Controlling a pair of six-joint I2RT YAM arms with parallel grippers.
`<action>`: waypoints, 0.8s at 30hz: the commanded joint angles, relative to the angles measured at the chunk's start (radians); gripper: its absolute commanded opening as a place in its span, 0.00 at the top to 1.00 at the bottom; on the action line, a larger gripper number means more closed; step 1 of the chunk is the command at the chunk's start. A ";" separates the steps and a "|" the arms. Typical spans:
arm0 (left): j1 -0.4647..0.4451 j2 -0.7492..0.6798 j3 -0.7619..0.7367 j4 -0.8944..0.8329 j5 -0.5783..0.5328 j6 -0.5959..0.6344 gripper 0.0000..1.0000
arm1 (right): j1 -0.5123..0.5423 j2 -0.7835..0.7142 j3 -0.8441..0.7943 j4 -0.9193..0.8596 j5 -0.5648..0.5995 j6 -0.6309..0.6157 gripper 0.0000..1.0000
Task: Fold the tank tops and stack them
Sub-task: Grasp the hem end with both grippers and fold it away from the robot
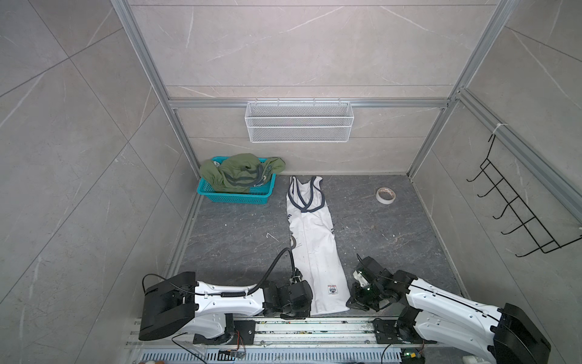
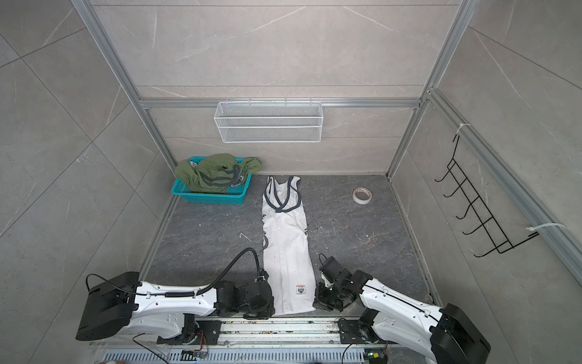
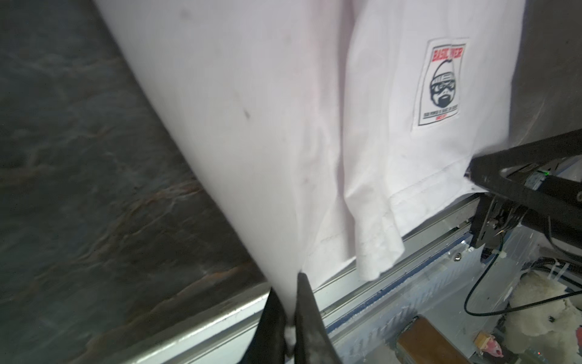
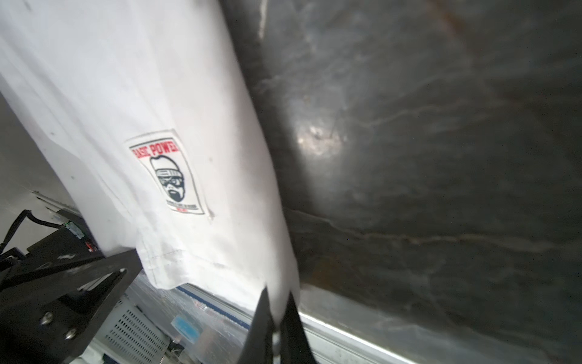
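The white tank top lies folded into a long narrow strip down the middle of the dark table, navy-trimmed straps at the far end, a small printed label near the hem. My left gripper is shut on the hem's left corner at the near table edge. My right gripper is shut on the hem's right corner. The white tank top fills much of both wrist views. The olive green tank top lies crumpled in the teal basket at the far left.
A roll of tape lies at the far right of the table. A white wire basket hangs on the back wall and a black hook rack on the right wall. Aluminium rails run along the near edge.
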 commanded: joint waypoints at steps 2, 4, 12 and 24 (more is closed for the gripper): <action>0.015 -0.060 0.070 -0.112 -0.075 0.067 0.96 | 0.012 0.002 0.097 -0.083 0.072 0.001 0.98; 0.055 -0.070 0.098 -0.139 -0.070 0.100 0.98 | 0.012 0.025 0.168 -0.109 0.082 -0.030 0.99; 0.265 -0.117 0.185 -0.167 -0.078 0.273 1.00 | -0.044 0.246 0.497 -0.222 0.183 -0.240 1.00; 0.595 0.134 0.454 -0.124 -0.002 0.533 1.00 | -0.269 0.609 0.848 -0.084 0.152 -0.464 1.00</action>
